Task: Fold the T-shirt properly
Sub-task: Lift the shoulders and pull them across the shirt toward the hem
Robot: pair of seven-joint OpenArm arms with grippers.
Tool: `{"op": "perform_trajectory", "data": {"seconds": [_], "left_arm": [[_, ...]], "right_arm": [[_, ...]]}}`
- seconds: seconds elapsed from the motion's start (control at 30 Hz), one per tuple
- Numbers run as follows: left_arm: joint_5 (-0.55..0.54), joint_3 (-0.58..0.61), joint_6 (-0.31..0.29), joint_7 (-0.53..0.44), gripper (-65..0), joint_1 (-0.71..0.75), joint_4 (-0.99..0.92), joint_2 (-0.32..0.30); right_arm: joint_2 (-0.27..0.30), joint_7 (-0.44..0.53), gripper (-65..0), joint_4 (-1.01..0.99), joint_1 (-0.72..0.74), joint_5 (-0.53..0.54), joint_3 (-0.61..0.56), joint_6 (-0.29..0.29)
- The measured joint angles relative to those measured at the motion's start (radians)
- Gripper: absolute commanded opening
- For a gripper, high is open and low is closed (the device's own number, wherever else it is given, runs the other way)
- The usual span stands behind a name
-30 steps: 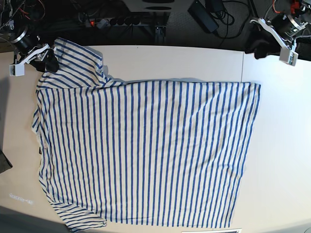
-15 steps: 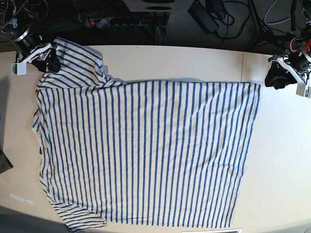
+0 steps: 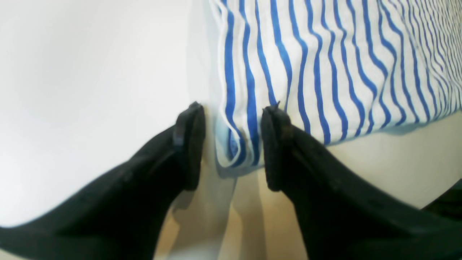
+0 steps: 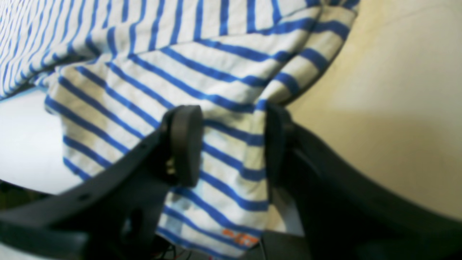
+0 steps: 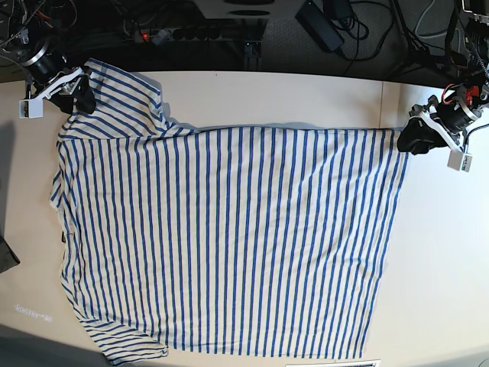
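Left gripper (image 5: 413,141) now at T-shirt (image 5: 229,237) hem corner, fingers (image 3: 274,144) apart.

The T-shirt (image 5: 229,237) lies spread on the table (image 5: 443,252), a gripper at each far corner.

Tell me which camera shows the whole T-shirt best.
The base view: the T-shirt lies spread across the table. Each wrist view shows only striped cloth between that arm's open jaws: a bottom corner on the left, a sleeve on the right.

A robotics lab — white table (image 5: 275,95), cables (image 5: 359,34) and a power strip (image 5: 179,33) behind.
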Motion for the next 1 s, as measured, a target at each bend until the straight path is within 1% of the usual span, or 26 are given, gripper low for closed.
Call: {"op": "perform_trajectory", "data": {"seconds": [0.33,0.43,0.47,0.5,0.57,0.6,0.67,0.77,0.8,0.87,0.9,1.0], "left_arm": [[-0.017,0.138,-0.014,-0.035,-35.1,-0.060,-0.027,-0.006],[-0.018,0.150,-0.018,-0.042,-35.2,-0.060,-0.027,-0.006],[-0.018,0.151,-0.032,-0.042,-37.2,-0.060,-0.027,-0.006],[-0.018,0.152,-0.041,-0.042,-40.9,-0.060,-0.027,-0.008],[-0.011,0.155,-0.044,-0.041,-48.0,-0.060,-0.029,-0.007],[-0.010,0.157,-0.045,-0.042,-50.3,-0.060,-0.029,-0.007],[-0.010,0.157,-0.045,-0.043,-54.0,-0.060,-0.030,-0.005],[0.003,0.159,-0.048,-0.076,-63.2,-0.056,-0.033,-0.005],[0.005,0.160,-0.048,-0.087,-63.8,-0.054,-0.034,-0.005],[0.048,0.160,-0.056,-0.106,-63.7,-0.055,-0.034,-0.005],[0.080,0.160,-0.060,-0.132,-63.7,-0.055,-0.033,-0.005],[0.100,0.162,-0.060,-0.155,-64.4,-0.054,-0.033,-0.002]], "right_arm": [[0.000,0.000,-36.4,0.000,0.000,0.000,0.000,0.000],[0.000,0.000,-38.6,0.000,0.000,0.001,0.000,0.000],[0.000,0.000,-41.2,0.000,0.000,0.004,0.000,0.000],[0.000,-0.003,-44.6,0.000,0.000,0.009,0.000,0.001],[0.000,-0.012,-51.2,0.000,0.000,0.029,0.000,0.001],[0.000,-0.014,-54.7,-0.001,0.000,0.032,-0.001,0.001],[0.000,-0.026,-64.8,-0.002,0.000,0.033,-0.001,0.001],[-0.001,-0.026,-65.0,-0.003,0.000,0.038,-0.001,0.001],[-0.001,-0.026,-65.0,-0.003,0.000,0.037,-0.002,0.001],[-0.001,-0.026,-65.0,-0.003,0.000,0.031,-0.002,0.001],[-0.001,-0.026,-65.0,-0.003,0.000,0.030,-0.002,0.001],[-0.001,-0.025,-65.0,-0.003,0.000,0.027,-0.002,0.001]]}}
